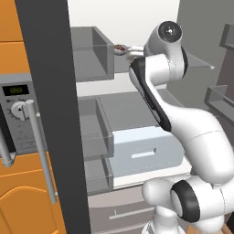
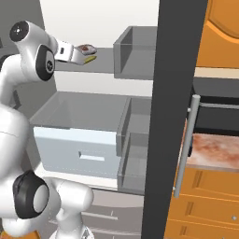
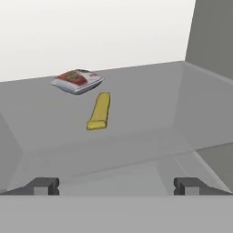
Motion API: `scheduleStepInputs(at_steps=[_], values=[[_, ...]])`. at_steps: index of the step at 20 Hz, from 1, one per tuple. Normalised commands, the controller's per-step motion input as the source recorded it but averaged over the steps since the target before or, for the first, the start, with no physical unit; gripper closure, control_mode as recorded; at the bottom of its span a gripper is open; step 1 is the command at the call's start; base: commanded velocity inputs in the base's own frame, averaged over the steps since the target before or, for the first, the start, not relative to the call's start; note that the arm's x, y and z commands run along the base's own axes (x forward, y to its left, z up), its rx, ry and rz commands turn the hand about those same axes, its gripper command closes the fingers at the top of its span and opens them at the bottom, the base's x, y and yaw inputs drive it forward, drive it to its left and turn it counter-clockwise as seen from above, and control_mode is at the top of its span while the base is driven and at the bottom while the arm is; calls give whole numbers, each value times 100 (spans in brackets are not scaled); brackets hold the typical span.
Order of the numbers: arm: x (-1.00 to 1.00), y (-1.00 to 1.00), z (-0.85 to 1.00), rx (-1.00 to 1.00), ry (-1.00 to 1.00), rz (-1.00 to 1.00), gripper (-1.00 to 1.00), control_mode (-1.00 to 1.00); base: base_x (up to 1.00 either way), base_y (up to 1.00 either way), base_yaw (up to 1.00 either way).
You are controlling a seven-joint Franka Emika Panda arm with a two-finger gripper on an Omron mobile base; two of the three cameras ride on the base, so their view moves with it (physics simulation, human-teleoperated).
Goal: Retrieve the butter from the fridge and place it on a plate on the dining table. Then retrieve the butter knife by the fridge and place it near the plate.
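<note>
The small pale-yellow rectangular butter stick [image 3: 98,111] lay on the grey upper shelf [image 3: 145,98] of the open grey steel fridge [image 1: 50,114], just beside a reddish-brown wrapped food item [image 3: 76,81]. The tool [image 3: 116,186] hovered short of the butter, fingers spread wide apart, holding nothing.

A grey microwave [image 1: 18,114] with a round dial sits at the left of the left base view among orange cabinets [image 1: 25,201], while a small reddish-brown packaged food item [image 3: 76,81] lies at the upper left of the hand view.
</note>
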Motion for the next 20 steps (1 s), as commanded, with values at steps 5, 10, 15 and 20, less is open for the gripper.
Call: scheduleStepInputs(at_steps=[5,10,15,20], values=[[55,0,0,0,1,0,-100,-100,0,0,0],[59,0,-7,0,1,4,-100,-100,0,0,0],[50,0,-6,0,0,8,-100,-100,0,0,0],[58,0,-6,0,5,2,-100,-100,0,0,0]])
